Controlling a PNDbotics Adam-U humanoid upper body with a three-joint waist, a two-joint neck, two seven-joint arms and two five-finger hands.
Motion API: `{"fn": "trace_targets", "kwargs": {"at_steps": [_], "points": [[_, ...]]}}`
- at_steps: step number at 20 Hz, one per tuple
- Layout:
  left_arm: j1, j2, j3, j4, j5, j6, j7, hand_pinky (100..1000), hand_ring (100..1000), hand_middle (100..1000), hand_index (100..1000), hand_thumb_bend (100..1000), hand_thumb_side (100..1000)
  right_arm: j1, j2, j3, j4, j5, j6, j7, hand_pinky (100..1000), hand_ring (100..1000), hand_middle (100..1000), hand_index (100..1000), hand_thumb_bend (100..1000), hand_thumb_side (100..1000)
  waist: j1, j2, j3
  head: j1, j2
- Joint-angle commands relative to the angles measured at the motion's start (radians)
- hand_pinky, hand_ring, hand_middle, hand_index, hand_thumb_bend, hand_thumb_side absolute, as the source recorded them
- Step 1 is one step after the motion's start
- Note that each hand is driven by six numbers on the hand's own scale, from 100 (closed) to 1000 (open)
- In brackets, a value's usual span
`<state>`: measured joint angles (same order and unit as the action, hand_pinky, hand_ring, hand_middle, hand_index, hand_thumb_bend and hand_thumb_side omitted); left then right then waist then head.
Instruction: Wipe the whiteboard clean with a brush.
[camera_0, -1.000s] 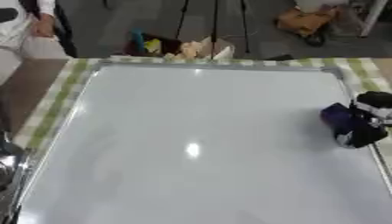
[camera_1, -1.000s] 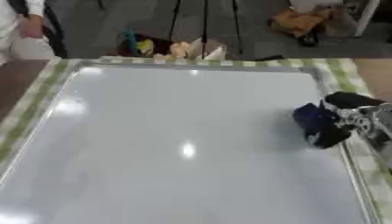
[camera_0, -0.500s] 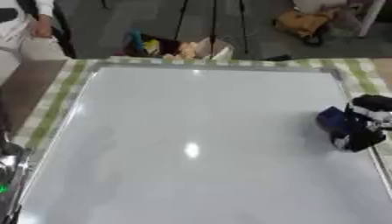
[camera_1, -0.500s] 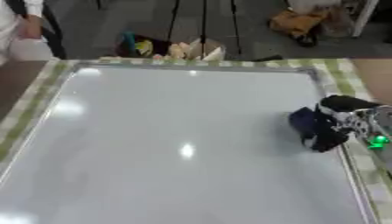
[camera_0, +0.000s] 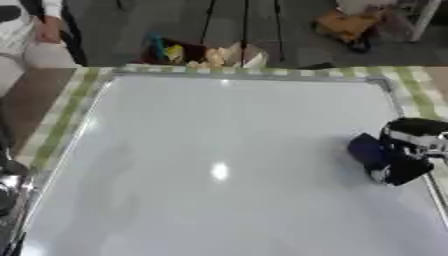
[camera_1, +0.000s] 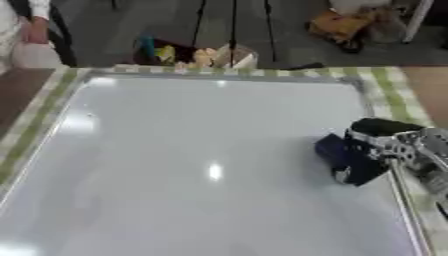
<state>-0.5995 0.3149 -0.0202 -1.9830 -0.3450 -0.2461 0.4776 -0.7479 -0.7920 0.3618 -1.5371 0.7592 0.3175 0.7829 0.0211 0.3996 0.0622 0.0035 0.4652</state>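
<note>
Brush (camera_1: 339, 154), one only, dark blue, sits on the whiteboard (camera_1: 175, 165) near its right edge, gripped by the right hand (camera_1: 385, 147), whose black fingers are curled around it. One whiteboard fills most of the view; its surface reads as plain white with a single bright glare spot near the middle, and no marks can be made out. It lies in a metal frame on a green-and-white checked cloth (camera_0: 61, 120) that shows as a border on the left, far and right sides. Beyond the far edge is a dark floor with tripod legs (camera_0: 210, 25), one heap of coloured items (camera_0: 197, 52) and an orange object (camera_0: 346, 25).
</note>
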Motion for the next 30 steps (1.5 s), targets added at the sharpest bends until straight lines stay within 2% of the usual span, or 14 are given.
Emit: {"fn": "trace_targets", "kwargs": {"at_steps": [1, 7, 13, 14, 24, 30], "points": [[-0.016, 0.006, 0.008, -0.017, 0.000, 0.001, -0.001, 701, 821, 755, 766, 222, 971, -0.003, -0.018, 0.012, -0.024, -0.031, 0.008, 0.016, 439, 504, 225, 357, 100, 305, -0.003, -0.026, 0.003, 0.003, 0.002], [-0.015, 0.007, 0.009, -0.017, 0.000, 0.002, -0.001, 701, 821, 754, 766, 223, 971, -0.002, -0.022, 0.008, -0.032, -0.057, 0.024, 0.016, 435, 501, 224, 357, 100, 305, -0.006, -0.028, 0.003, 0.006, 0.001], [-0.016, 0.007, 0.009, -0.017, -0.001, 0.002, -0.001, 701, 821, 754, 766, 222, 971, -0.001, -0.020, -0.003, -0.006, -0.036, 0.033, 0.000, 440, 504, 226, 358, 100, 304, -0.007, -0.028, 0.004, 0.005, -0.003], [-0.015, 0.008, 0.009, -0.017, -0.001, 0.002, -0.001, 701, 821, 754, 766, 222, 971, -0.002, -0.025, -0.008, 0.001, -0.032, 0.035, -0.004, 465, 521, 236, 363, 100, 305, -0.007, -0.028, 0.002, 0.007, -0.004], [-0.016, 0.008, 0.009, -0.017, -0.002, 0.002, -0.001, 701, 821, 754, 766, 222, 971, -0.014, -0.023, -0.041, 0.122, 0.101, 0.089, -0.112, 478, 528, 240, 367, 100, 305, -0.008, -0.028, 0.007, 0.006, -0.006], [-0.016, 0.007, 0.010, -0.017, -0.002, 0.002, 0.000, 702, 820, 754, 767, 223, 970, -0.020, -0.005, -0.051, 0.117, 0.158, 0.088, -0.107, 490, 523, 232, 363, 100, 304, -0.010, -0.034, 0.007, 0.008, -0.010]]}}
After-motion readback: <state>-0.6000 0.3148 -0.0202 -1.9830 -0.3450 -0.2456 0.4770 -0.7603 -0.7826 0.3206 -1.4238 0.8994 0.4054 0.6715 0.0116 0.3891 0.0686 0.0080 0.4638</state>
